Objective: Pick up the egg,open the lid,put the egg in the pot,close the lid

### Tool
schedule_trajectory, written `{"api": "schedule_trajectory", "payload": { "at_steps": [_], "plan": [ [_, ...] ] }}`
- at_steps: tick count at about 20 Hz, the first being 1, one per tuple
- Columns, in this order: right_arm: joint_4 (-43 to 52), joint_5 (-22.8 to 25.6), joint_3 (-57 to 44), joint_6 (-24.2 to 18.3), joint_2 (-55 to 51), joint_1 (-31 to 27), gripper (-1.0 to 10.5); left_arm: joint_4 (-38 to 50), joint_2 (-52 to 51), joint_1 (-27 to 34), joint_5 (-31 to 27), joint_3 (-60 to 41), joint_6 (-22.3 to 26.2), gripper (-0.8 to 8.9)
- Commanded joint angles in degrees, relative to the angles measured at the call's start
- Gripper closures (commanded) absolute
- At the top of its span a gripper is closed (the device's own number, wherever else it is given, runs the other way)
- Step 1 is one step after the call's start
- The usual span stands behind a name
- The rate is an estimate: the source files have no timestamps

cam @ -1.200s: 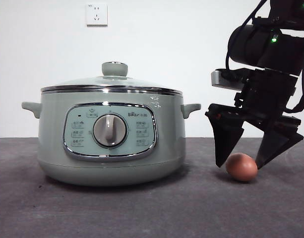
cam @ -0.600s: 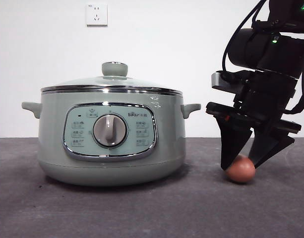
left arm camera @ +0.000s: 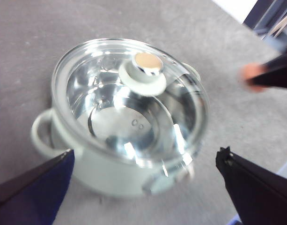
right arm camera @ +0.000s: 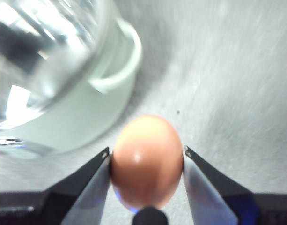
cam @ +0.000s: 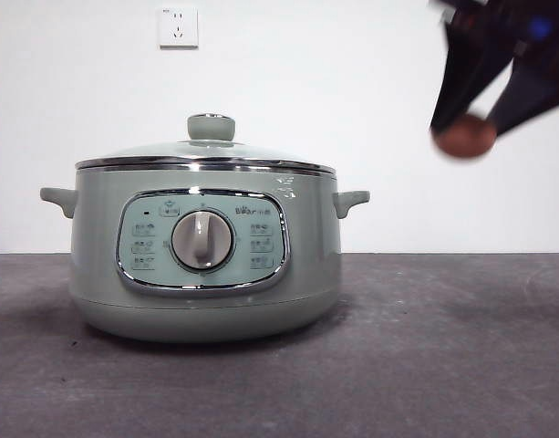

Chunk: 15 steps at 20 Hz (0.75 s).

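Egg [right arm camera: 147,161]: clamped between right gripper [right arm camera: 147,161] jaws, held in the air, beside and above pot [cam: 204,251]. Glass lid [cam: 206,151]: seated on pot. Left gripper [left arm camera: 143,185]: jaws spread wide, holding nothing, above pot.

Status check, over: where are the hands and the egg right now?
Right hand shut on egg, raised beside pot. Left hand open above the pot. Lid on, blocking entry.
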Motion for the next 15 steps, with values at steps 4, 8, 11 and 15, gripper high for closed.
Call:
{"api": "schedule_trajectory", "payload": {
  "at_steps": [4,8,11,15],
  "plan": [
    [-4.74,-0.11,-0.02,0.07,-11.45,0.02,9.6,9.77,13.64,-12.48,-11.93,3.26,-1.99,1.61],
    [-7.30,-0.26,-0.02,0.09,-16.26,0.04,9.6,17.40,22.88,-18.43,-18.45,6.43,-1.86,1.61],
    [-8.63,-0.28,-0.02,0.09,-17.99,0.07,9.6,20.20,29.11,-20.11,-20.13,9.11,-1.70,1.61],
    [-9.51,-0.28,-0.02,0.07,-18.25,0.07,9.6,21.46,34.47,-20.61,-21.44,12.09,-1.73,1.61]
  ]
}}
